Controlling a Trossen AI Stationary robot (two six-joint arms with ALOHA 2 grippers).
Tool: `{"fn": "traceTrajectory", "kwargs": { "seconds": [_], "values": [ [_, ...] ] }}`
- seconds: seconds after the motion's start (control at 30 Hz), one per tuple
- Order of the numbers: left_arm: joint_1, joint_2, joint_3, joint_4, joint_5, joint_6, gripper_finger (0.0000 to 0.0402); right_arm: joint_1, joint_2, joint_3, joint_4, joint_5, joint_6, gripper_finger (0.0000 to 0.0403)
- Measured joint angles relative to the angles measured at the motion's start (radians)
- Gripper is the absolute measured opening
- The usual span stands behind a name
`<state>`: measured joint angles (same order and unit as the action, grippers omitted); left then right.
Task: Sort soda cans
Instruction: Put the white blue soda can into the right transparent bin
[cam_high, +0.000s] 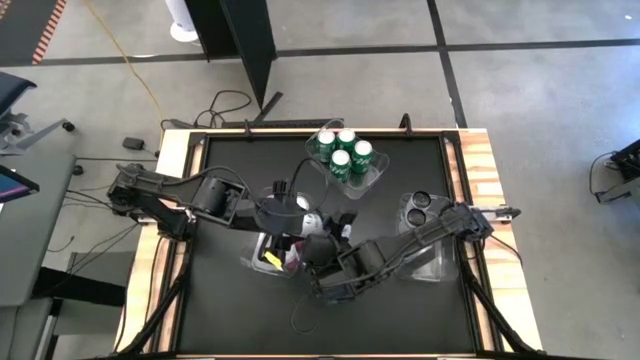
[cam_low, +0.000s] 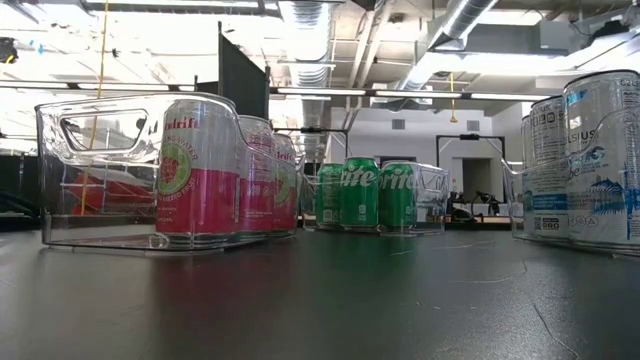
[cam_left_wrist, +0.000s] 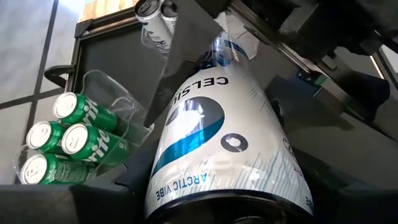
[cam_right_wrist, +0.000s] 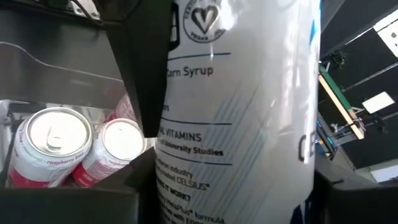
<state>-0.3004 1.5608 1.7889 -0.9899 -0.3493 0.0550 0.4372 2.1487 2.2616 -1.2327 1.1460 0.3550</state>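
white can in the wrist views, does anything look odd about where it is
Yes. The white Celsius can is off the table, up between both grippers above the pink-can bin, while other white cans sit in the right bin. The four green cans look tidy.

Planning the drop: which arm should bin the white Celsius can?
Right, probably: left claw and right claw meet at the white can, but the clear bin of matching cans lies rightward.

Four green cans (cam_high: 340, 152), three clear bins (cam_high: 372, 176) visible.
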Motion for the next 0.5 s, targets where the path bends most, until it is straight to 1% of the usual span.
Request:
{"fn": "traceTrajectory", "kwargs": {
  "seconds": [0.07,0.27,0.3,0.37,0.43,0.5],
  "values": [
    [0.000,0.000,0.000,0.002,0.009,0.006,0.0242,0.008,0.000,0.000,-0.003,0.007,0.002,0.0247],
    [0.001,0.000,0.000,0.029,0.030,0.041,0.0245,0.030,0.001,0.000,-0.039,0.036,0.039,0.0247],
    [0.001,0.001,0.000,0.034,0.033,0.049,0.0257,0.033,0.001,0.000,-0.057,0.041,0.062,0.0247],
    [0.001,0.001,0.000,0.042,0.044,0.069,0.0293,0.045,0.001,0.000,-0.104,0.050,0.114,0.0247],
    [-0.002,-0.009,0.000,0.030,0.058,0.084,0.0330,0.061,0.001,-0.001,-0.183,0.051,0.183,0.0247],
    [-0.006,-0.025,0.000,0.040,0.069,0.092,0.0356,0.079,0.001,-0.002,-0.245,0.063,0.274,0.0247]
  ]
}}
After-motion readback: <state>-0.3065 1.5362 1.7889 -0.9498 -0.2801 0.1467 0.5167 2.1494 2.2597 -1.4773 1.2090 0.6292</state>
